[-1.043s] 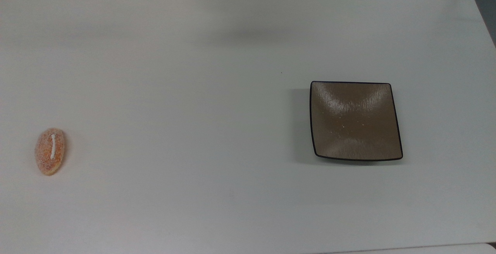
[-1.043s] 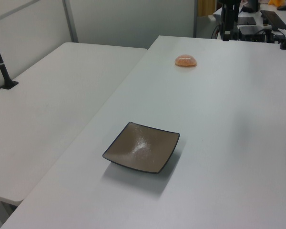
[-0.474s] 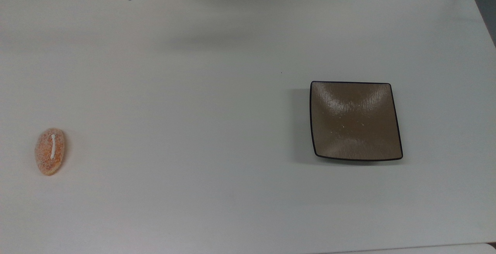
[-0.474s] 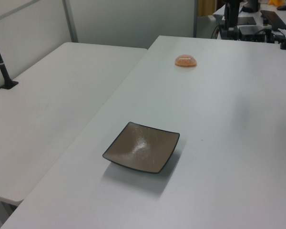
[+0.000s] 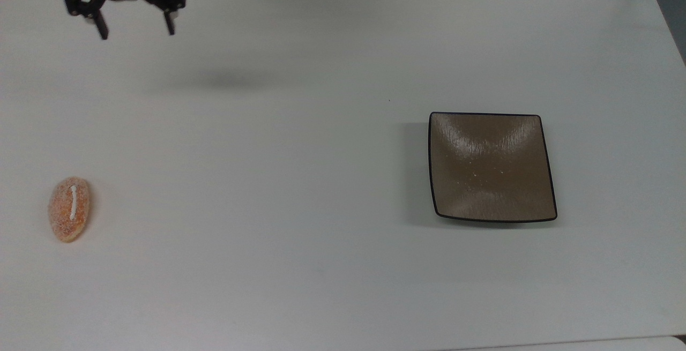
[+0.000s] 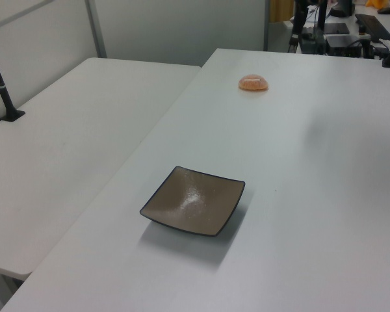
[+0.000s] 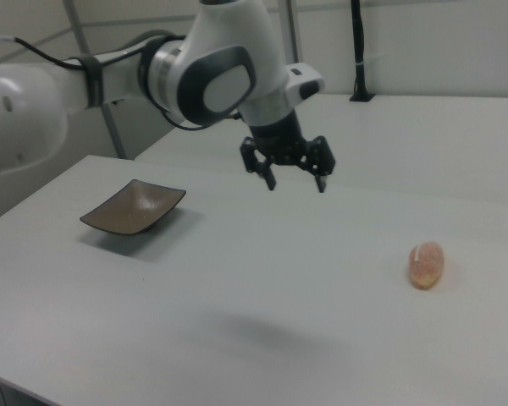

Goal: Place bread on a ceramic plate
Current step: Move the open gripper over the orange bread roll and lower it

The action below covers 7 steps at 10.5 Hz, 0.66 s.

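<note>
While nothing is being carried yet, the task is sitting at its very start. In the top view, the bread is lying at the far left of the frame, below the middle, resting on the white table with its cream stripe facing up. In the upper left corner of the same view, the gripper is hanging in the air with its two fingers spread wide and nothing between them, well apart from the bread below it in the frame. Its soft shadow is falling on the table a little to the right. At the right of the frame, the ceramic plate is sitting empty, well apart from the bread.

In the right view, the plate is showing at the left, the gripper is hovering above the table near the upper middle, and the bread is lying at the right.

Judging from this, every step is remaining: reaching the bread, closing on it, carrying it across the table, and setting it on the plate.
</note>
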{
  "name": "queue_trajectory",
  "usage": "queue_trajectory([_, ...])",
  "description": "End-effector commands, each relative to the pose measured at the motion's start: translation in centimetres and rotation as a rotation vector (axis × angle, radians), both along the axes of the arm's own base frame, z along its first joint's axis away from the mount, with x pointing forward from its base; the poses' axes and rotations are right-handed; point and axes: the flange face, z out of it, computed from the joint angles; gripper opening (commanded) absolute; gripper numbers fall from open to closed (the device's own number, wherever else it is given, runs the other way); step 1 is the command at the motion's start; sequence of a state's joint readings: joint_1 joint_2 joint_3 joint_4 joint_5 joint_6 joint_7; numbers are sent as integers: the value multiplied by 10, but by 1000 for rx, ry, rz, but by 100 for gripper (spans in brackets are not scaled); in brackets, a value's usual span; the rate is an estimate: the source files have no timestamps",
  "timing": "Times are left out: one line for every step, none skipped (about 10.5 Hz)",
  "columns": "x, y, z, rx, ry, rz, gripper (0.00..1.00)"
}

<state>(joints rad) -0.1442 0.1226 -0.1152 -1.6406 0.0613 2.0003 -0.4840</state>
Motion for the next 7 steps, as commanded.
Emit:
queue_trajectory([43, -43, -26, -23, -118, -59, 100])
queue_trajectory([53, -56, -41, -31, -154, -80, 100])
queue_trajectory([62, -68, -53, -32, -180, -101, 100])
queue_trajectory([75, -78, -66, -24, -196, -118, 100])
queue_trajectory([88, -85, -85, -21, -201, -130, 100])
queue_trajectory([97, -93, -101, -30, -215, -139, 100])
queue_trajectory([105, -97, -119, -45, -240, -146, 100])
